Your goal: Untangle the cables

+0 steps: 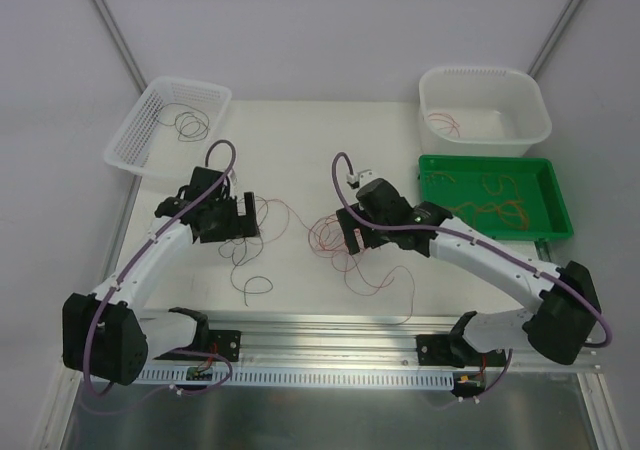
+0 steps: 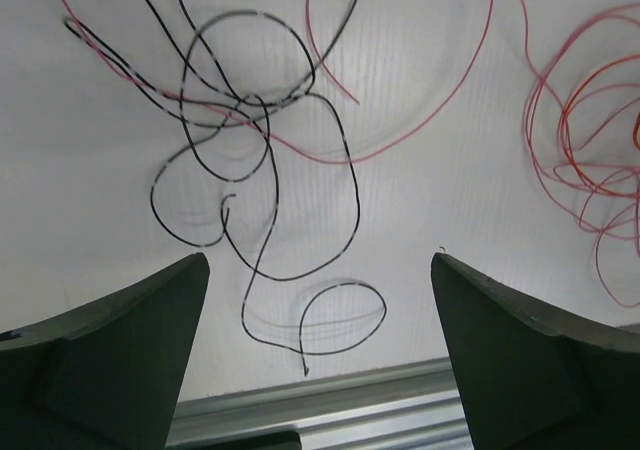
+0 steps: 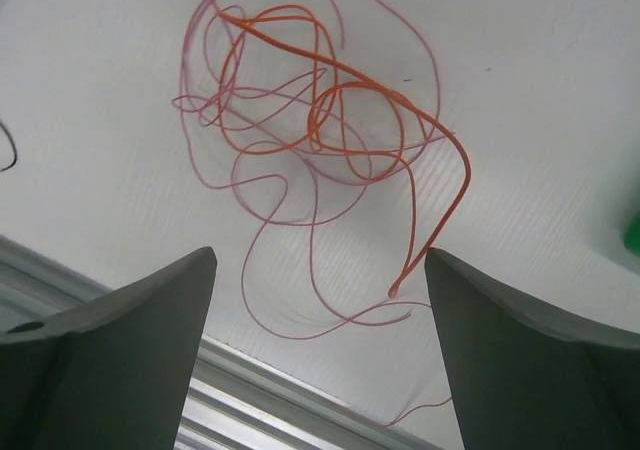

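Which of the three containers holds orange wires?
The green tray on the right, with orange wires; the mesh basket holds dark ones, the white tub red ones.

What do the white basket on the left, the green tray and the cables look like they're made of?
White basket: likely moulded plastic, matte, with a lattice of slots. Green tray: plastic too, smooth and slightly glossy. Cables: thin wire, probably in coloured plastic insulation; they hold springy loops.

The left arm (image 1: 150,255) and right arm (image 1: 490,255) reach forward from their bases, wrists angled inward. The left gripper (image 2: 318,260) points down, fingers spread wide, holding nothing. The right gripper (image 3: 320,253) is likewise spread wide and empty.
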Controlling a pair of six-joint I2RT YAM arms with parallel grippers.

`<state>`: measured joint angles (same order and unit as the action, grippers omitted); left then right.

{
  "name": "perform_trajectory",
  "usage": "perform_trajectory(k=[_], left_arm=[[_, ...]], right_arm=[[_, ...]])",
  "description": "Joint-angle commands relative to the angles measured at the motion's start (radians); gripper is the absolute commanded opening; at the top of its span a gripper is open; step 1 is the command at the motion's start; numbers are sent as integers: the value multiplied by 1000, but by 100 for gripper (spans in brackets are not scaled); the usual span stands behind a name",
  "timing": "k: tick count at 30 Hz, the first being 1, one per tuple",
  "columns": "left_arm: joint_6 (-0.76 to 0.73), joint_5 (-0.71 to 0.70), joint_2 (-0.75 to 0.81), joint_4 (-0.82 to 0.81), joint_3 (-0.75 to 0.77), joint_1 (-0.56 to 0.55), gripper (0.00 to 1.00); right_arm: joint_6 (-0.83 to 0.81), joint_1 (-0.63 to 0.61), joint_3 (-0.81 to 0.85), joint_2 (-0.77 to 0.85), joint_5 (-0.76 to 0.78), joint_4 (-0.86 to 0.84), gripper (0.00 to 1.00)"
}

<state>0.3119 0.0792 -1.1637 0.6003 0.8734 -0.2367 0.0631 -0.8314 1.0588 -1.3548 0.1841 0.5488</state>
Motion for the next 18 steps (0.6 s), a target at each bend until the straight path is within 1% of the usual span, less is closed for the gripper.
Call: perform_trajectory(k=[1, 5, 7, 9, 10, 11, 12, 14, 16, 17, 18], left_arm=[[70, 91, 42, 3, -60, -32, 94], [125, 15, -7, 4, -93, -130, 93], [145, -45, -55, 3, -86, -186, 92], [165, -100, -94, 4, -62, -220, 89], [168, -158, -134, 3, -53, -245, 87], [170, -176, -151, 4, -42, -251, 81], [170, -188, -168, 4, -24, -257, 78], [171, -225, -211, 4, -8, -268, 74], [167, -255, -256, 6, 15, -282, 72], [159, -292, -272, 7, 22, -295, 71], [158, -306, -286, 7, 36, -305, 66]], right_arm=[[-17, -41, -43, 108, 3, -38, 91], [-22, -52, -114, 196, -46, -76, 95], [-22, -63, -138, 246, -52, -82, 96], [-23, -69, -170, 278, -54, -82, 96], [-23, -69, -181, 314, -52, -84, 96], [-23, -71, -204, 330, -52, -84, 96], [-23, -71, -213, 348, -52, -84, 96], [-22, -74, -235, 402, -57, -84, 96], [-23, -72, -263, 433, -51, -82, 96], [-23, -72, -272, 466, -46, -81, 96], [-25, -74, -290, 479, -40, -85, 96]])
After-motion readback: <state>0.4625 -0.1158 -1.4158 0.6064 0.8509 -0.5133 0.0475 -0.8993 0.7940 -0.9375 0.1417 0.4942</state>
